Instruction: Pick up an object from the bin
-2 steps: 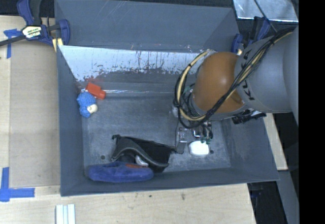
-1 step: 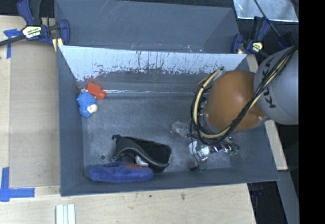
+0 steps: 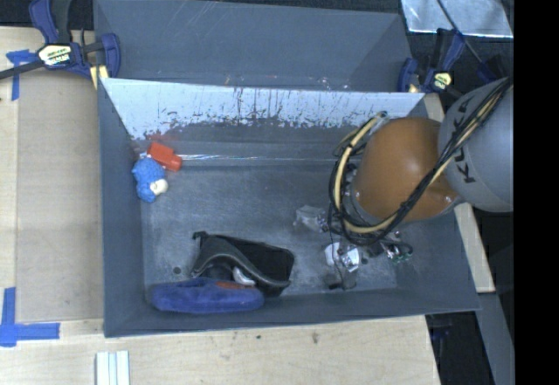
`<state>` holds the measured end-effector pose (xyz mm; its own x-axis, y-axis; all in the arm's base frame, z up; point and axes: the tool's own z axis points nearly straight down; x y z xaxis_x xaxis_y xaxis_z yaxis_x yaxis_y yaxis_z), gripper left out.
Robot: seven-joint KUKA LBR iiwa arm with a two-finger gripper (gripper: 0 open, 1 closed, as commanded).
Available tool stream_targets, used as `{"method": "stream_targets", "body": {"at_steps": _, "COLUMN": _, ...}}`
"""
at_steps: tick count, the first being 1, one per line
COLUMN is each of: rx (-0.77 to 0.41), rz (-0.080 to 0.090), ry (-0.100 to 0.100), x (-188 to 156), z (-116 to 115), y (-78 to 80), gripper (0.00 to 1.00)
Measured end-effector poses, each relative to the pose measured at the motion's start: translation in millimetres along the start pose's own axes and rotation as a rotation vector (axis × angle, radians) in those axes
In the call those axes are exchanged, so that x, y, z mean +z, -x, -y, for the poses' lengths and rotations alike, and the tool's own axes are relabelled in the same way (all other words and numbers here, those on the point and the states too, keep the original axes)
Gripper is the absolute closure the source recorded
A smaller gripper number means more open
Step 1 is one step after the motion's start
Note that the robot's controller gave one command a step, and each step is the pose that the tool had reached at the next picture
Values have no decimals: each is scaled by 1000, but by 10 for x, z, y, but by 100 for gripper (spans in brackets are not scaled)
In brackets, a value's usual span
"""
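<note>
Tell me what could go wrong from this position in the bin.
1. The gripper sits low near the grey metal bin's front wall at the right; a further move could scrape it.
2. The black curved object, the blue flat soft thing and the small blue-and-white toy with an orange piece all lie well off toward the view's left, so closing here may catch nothing.
3. A small pale clear thing beside the wrist could get knocked.
</note>
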<state>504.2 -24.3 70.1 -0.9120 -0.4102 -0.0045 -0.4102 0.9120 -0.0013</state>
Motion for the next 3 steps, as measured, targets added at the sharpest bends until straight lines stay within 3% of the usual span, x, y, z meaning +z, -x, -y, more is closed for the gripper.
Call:
{"method": "stream_targets", "body": {"at_steps": 1, "rx": 4, "rz": 1, "ry": -3, "x": -94, "z": 505, "y": -441, "gripper": 0}}
{"method": "stream_targets", "body": {"at_steps": 2, "rx": 0, "rz": -1, "ry": 0, "x": -83, "z": 474, "y": -434, "gripper": 100}}
{"method": "stream_targets", "body": {"at_steps": 3, "rx": 54, "rz": 6, "ry": -6, "x": -1844, "z": 745, "y": -249, "gripper": 100}}
